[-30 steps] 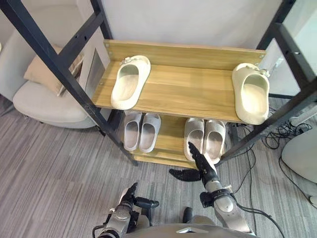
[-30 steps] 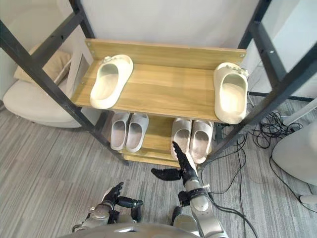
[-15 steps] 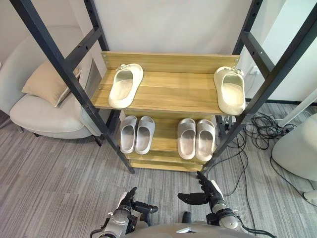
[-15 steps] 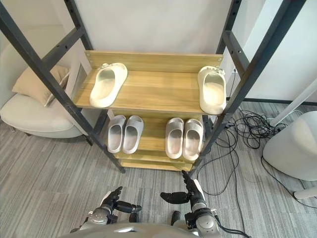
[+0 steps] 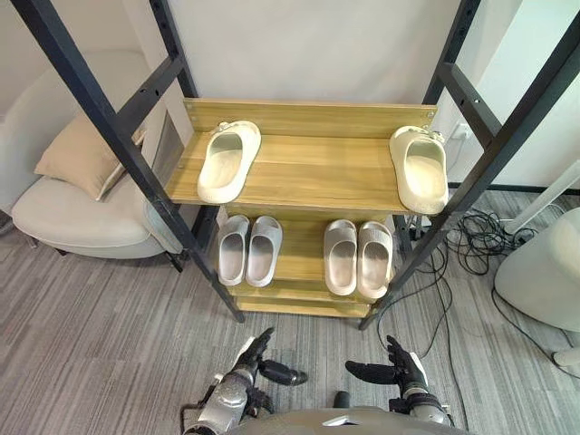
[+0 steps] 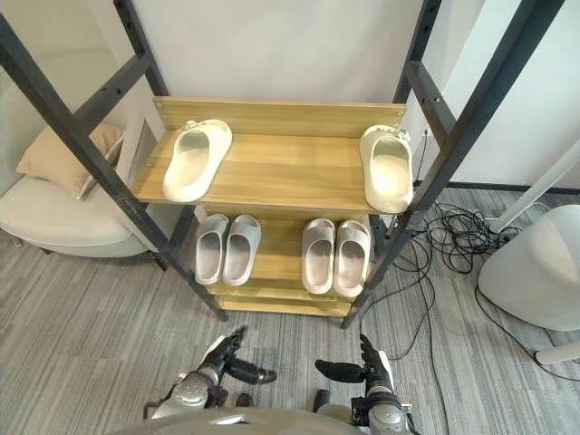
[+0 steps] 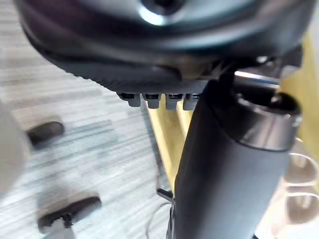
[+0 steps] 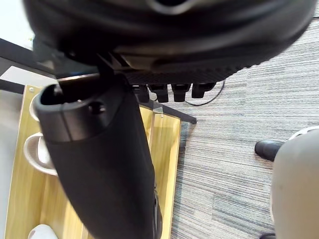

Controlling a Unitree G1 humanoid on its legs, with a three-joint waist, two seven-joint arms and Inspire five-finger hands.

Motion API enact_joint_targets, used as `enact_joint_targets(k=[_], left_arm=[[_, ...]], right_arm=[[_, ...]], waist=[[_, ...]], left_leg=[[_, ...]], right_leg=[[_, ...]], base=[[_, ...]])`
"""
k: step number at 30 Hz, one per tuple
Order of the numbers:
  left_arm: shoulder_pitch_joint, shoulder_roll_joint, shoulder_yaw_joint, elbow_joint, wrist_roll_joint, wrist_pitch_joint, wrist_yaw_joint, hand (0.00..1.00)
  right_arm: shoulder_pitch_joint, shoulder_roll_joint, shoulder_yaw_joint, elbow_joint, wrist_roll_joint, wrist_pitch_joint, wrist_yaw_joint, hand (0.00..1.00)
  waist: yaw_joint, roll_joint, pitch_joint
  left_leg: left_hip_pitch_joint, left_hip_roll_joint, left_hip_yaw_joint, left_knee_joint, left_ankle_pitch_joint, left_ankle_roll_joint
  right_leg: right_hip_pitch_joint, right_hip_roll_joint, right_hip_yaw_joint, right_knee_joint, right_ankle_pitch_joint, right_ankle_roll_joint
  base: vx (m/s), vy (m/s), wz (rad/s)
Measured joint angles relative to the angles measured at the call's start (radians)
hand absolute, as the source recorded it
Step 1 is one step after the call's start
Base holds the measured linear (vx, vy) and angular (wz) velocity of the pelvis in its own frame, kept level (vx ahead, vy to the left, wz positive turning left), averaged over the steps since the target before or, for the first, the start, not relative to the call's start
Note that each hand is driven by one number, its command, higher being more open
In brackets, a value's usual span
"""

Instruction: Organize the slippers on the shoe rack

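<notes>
Fingers (image 5: pixel 261 341) straight, left hand (image 5: pixel 243 367), right hand (image 5: pixel 410 372); slippers (image 5: pixel 227 161) lengthwise front-to-back on rack (image 5: pixel 313 172).

Grey carpet (image 5: pixel 100 317), white wall (image 5: pixel 308 45), armchair (image 5: pixel 63 208)

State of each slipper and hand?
Left cream slipper: sole down, top shelf left end.
Right cream slipper: sole down, top shelf right end, unpaired.
Left grey pair: side by side, lower shelf.
Right grey pair: side by side, lower shelf.
Left hand: open, empty.
Right hand: open, empty.

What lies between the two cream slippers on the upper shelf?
Nothing: the upper shelf is bare between the left slipper and the right slipper, in both eye views.
</notes>
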Motion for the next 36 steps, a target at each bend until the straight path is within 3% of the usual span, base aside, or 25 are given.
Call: enact_joint_targets(k=[7,18,29,36], left_arm=[[0.026,0.064,-0.166,-0.339,-0.118,-0.027,-0.091,1.00],[0.009,0.097,-0.227,-0.631,-0.372,-0.037,-0.152,1.00],[-0.059,0.083,-0.244,-0.845,-0.400,-0.078,-0.071,1.00],[-0.158,0.037,-0.166,-0.921,-0.377,-0.135,0.004,1.00]], right_arm=[[0.010,0.002,-0.030,0.001,0.044,-0.004,0.009,1.00],[0.010,-0.007,-0.020,0.001,0.052,-0.006,0.028,1.00],[0.021,-0.010,0.000,0.022,0.078,-0.019,0.027,1.00],[0.021,-0.009,0.000,0.030,0.078,-0.027,0.027,1.00]], waist=[[-0.005,0.017,-0.011],[-0.010,0.028,-0.024],[-0.009,0.028,-0.067],[-0.008,0.021,-0.067]], left_leg=[[-0.006,-0.002,-0.008,-0.008,-0.003,0.004],[-0.005,-0.009,-0.026,-0.009,-0.006,0.014],[-0.002,-0.007,-0.035,-0.006,-0.006,0.016],[-0.004,-0.011,-0.035,-0.005,-0.008,0.019]], right_leg=[[-0.006,-0.002,-0.006,0.001,-0.013,0.004],[0.002,0.001,-0.024,0.004,-0.027,0.002],[0.009,-0.008,-0.028,0.004,-0.027,0.003],[0.011,-0.012,-0.028,0.005,-0.030,0.005]], base=[[0.02,0.005,0.06],[0.05,-0.003,0.03],[-0.03,0.012,0.02],[0.01,0.004,0.00]])
